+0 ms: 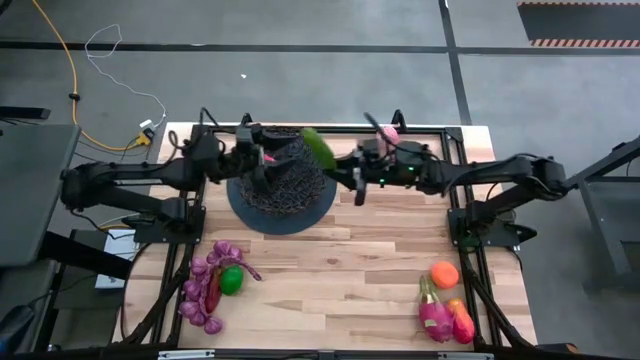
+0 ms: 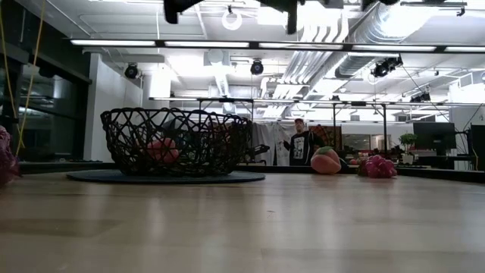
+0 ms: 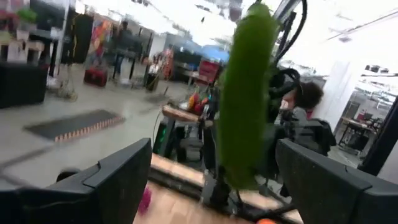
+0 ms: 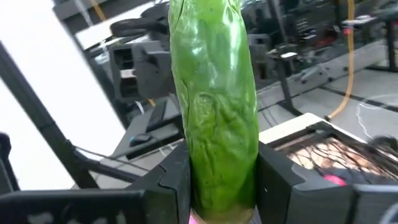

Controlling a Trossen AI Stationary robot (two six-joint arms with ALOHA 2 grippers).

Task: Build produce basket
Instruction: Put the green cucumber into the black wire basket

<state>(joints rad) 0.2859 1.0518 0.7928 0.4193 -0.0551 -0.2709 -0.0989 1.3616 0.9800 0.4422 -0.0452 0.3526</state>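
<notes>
The black wire basket (image 1: 283,180) stands by its base on a dark round mat (image 1: 312,215) at the table's far middle, with a pink fruit (image 2: 162,149) inside. My right gripper (image 1: 346,172) is just right of the basket, shut on a green cucumber (image 1: 318,147) that reaches over the basket's right rim. My left gripper (image 1: 260,165) hovers open over the basket's left part. In its wrist view its two fingers (image 3: 121,180) stand on either side of the cucumber (image 3: 244,93), which is farther off and apart from them. My right gripper (image 4: 221,177) pinches the cucumber's near end (image 4: 221,155) between its two fingers (image 4: 171,186), which lie across it. The fingers come roughly level from the table's right. The cucumber sticks out ahead of the fingers toward the basket and is lifted clear of the table.
A string of purple onions, a green lime (image 1: 231,280) and a red piece lie at the near left. An orange (image 1: 445,273) and pink and red-orange fruits (image 1: 445,318) lie at the near right. A pink fruit (image 1: 390,132) sits at the far edge. Bare wood lies between the groups.
</notes>
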